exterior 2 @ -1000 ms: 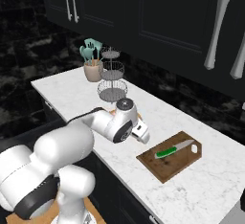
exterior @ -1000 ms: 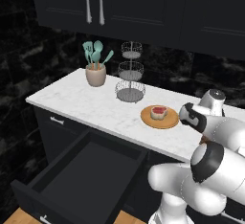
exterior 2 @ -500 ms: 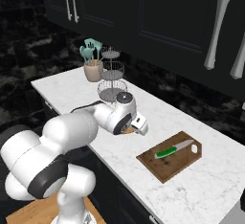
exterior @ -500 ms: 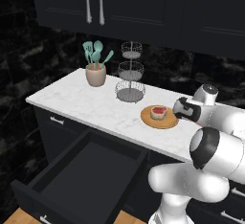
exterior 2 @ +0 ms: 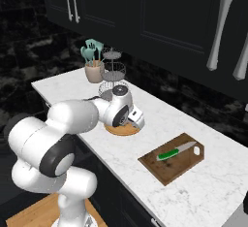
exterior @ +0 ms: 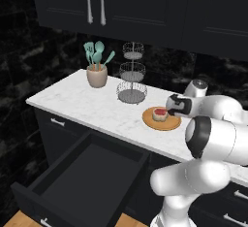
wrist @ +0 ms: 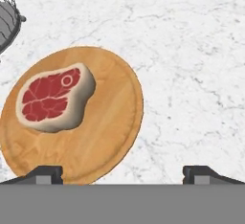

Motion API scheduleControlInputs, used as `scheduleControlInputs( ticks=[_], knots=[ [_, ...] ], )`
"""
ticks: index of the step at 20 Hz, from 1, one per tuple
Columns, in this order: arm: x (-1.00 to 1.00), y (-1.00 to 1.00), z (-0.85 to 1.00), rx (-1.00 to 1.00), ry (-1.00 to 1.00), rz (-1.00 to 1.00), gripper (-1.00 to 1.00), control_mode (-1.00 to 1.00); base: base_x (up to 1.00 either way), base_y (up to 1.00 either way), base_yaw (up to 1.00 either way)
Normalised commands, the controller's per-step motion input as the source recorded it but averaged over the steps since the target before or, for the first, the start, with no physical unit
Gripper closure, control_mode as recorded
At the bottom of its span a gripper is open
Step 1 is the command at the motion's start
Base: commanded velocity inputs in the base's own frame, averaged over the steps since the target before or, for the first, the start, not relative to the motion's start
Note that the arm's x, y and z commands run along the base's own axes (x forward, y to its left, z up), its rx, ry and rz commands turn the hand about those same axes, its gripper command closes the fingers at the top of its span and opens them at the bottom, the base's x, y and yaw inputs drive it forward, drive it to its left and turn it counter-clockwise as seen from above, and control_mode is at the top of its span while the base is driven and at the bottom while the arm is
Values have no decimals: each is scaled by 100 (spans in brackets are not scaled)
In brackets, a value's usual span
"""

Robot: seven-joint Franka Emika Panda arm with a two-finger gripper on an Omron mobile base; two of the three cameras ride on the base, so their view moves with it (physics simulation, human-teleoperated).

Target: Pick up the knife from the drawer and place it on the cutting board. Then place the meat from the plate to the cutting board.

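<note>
Over the last second the arm has swung toward the plate (exterior: 162, 122). In the left base view the gripper (exterior: 172, 107) moved from the right edge toward frame centre, now just right of the meat (exterior: 159, 114). In the right base view the hand slid left from centre, above the plate's right rim.
</note>
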Motion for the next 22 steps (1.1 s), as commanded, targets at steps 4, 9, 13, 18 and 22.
scheduleControlInputs(
  ticks=[4,9,13,18,22],
  knots=[
    [50,11,0,0,0,-13,-100,-100,0,0,0],
    [40,8,0,0,0,-16,-100,-100,0,0,0],
    [36,2,-1,0,0,-15,-100,-100,0,0,0],
    [31,2,-7,1,0,-12,-100,-100,0,0,0],
    [13,1,-18,5,0,-12,-100,-100,0,0,0]
  ],
)
